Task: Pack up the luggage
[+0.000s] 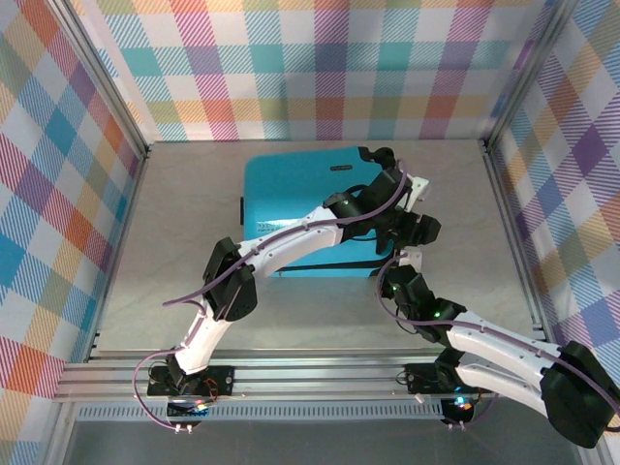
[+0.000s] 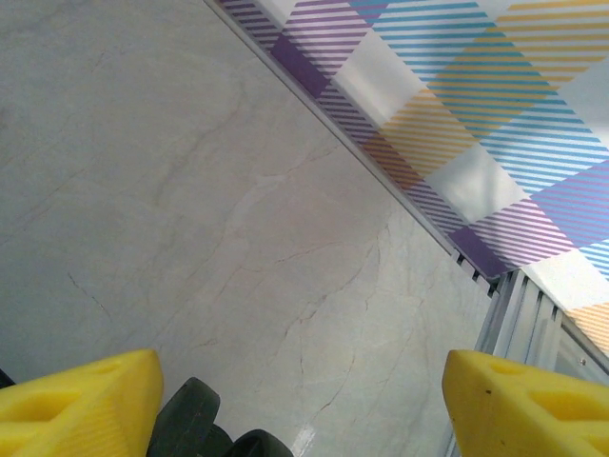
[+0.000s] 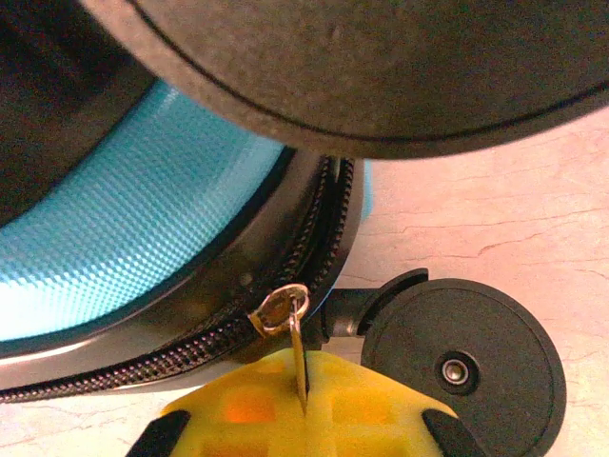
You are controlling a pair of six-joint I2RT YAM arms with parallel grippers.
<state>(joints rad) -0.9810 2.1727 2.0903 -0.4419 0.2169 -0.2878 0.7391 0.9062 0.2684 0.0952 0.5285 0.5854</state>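
Right claw [image 3: 300, 400] is nearest, at the suitcase's 5 o'clock corner in the top view. Its yellow pads are pressed together, pinching the metal zipper pull [image 3: 289, 314] with the tab caught between them. In the right wrist view a black wheel [image 3: 463, 367] sits just beside it at 3 o'clock. The zipper seam [image 3: 143, 360] curves off toward 9 o'clock under the turquoise shell.

Suitcase [image 1: 291, 194] lies flat, lid down, mid-surface [image 1: 174, 242], toward 12 o'clock from the arm bases.

Left claw [image 2: 304, 405] is farther out, by the suitcase's 3 o'clock edge. Its fingers [image 2: 81, 400] are spread wide with nothing between them, and a second wheel [image 2: 190, 419] shows low in its view. Plaid wall [image 2: 476, 124] lies beyond.

Step looks like zipping shut. Draw the tab along the seam line, not away from the shell. The hold is on the thin tab only, so go slow, turn the wrist with the curve and clear the wheel. Left claw should brace the shell so the suitcase doesn't slide. Risks are the tab slipping out or teeth jamming at the bend. How much of the seam is closed can't be told.
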